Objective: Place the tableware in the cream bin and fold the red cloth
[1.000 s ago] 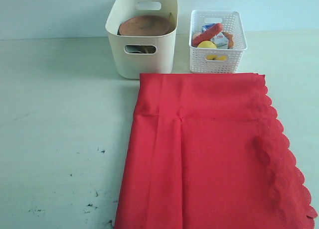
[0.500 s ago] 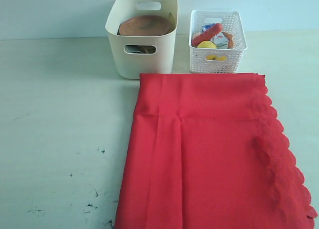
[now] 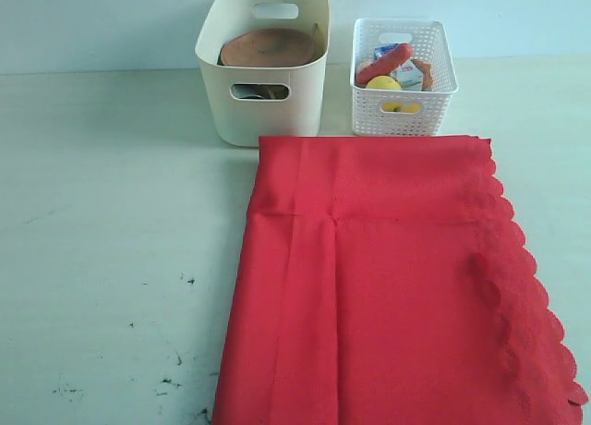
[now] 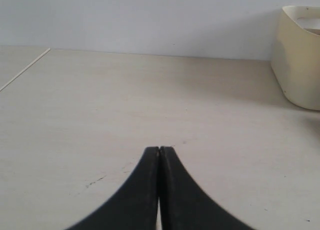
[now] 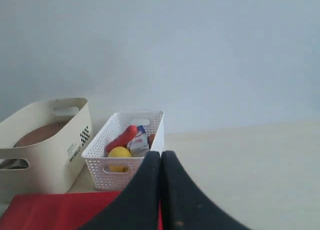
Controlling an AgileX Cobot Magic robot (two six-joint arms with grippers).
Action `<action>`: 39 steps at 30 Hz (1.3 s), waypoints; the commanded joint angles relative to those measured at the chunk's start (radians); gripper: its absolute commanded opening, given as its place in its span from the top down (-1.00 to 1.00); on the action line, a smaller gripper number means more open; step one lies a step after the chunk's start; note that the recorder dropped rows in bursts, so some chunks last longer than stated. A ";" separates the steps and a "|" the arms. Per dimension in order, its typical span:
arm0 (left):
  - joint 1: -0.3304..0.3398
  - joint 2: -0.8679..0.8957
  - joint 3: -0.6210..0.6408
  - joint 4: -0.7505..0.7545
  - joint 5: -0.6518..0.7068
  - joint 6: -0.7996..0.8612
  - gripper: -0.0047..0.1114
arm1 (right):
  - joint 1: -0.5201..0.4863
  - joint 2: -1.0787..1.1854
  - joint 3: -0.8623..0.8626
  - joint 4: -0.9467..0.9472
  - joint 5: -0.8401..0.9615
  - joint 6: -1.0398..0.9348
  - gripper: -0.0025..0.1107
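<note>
The red cloth [image 3: 388, 286] lies folded on the table, its scalloped edge on the right; a corner of this red cloth [image 5: 55, 210] also shows in the right wrist view. Behind it stands the cream bin [image 3: 263, 69] with the round brown wooden plate [image 3: 270, 47] on top inside; the other tableware is hidden. The cream bin [image 4: 300, 60] appears in the left wrist view, and the cream bin [image 5: 45, 145] in the right one. My left gripper [image 4: 159, 151] is shut and empty over bare table. My right gripper [image 5: 161, 155] is shut and empty. Neither arm shows in the exterior view.
A white lattice basket [image 3: 404, 74] with a lemon [image 3: 383, 84], a red sausage [image 3: 383, 63] and food packets stands right of the cream bin, also seen as the white basket [image 5: 125, 162]. Bare table [image 3: 111, 240] spreads to the left of the cloth, with small dark marks.
</note>
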 commanded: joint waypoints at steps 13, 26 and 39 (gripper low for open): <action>-0.008 -0.006 0.004 -0.004 -0.003 -0.005 0.90 | -0.006 0.328 0.008 0.624 0.280 -0.373 0.96; -0.008 -0.006 0.004 -0.004 -0.003 -0.005 0.90 | -0.006 0.922 -0.021 1.151 0.375 -1.051 0.96; -0.008 -0.006 0.004 -0.004 -0.003 -0.005 0.90 | 0.333 1.269 -0.272 1.087 0.163 -1.075 0.96</action>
